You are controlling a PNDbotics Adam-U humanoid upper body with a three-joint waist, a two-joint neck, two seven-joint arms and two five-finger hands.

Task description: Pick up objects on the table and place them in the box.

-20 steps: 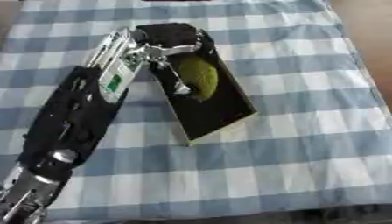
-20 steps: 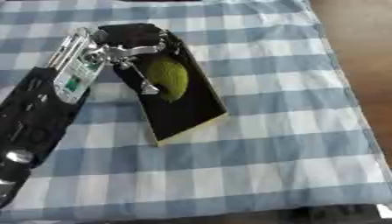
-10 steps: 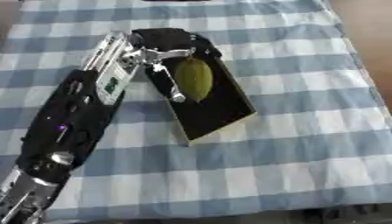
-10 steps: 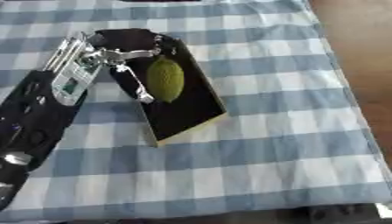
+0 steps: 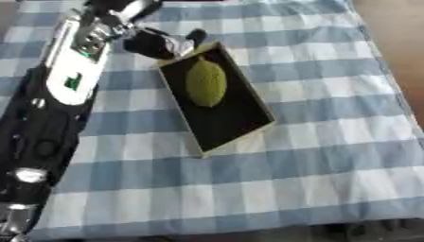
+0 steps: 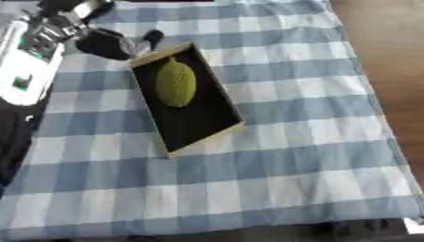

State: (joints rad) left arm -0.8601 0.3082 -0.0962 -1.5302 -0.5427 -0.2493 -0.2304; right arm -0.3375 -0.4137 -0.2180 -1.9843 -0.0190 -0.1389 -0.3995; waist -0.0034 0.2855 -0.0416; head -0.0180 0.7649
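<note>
From my seat I see the left robot hand [image 5: 162, 43] near the 11 o'clock part of the view, at the end of a long black and silver arm [image 5: 49, 118] that runs up from the lower left edge. The hand sits just beside the far end of the box [image 5: 261, 124], well above its rim and not touching it. Its dark fingers look bunched with nothing visibly between them, but they are too blurred for me to say whether the hand is open or closed. The box is a shallow rectangular tray with a black inside and a pale yellowish rim, lying askew on the surface so its long side runs from about 11 o'clock to 5 o'clock. Inside it, toward the upper half, lies a yellow-green oval fruit [image 5: 205, 82] with a bumpy skin and a small stem tip pointing to the far end; it rests on the black floor of the box, apart from the hand. The box stands on a blue and white checked cloth [image 6: 314, 156] that covers the surface, and a strip of brown floor [image 6: 389, 56] shows past the cloth at 3 o'clock. The right robot hand shows in neither view.
</note>
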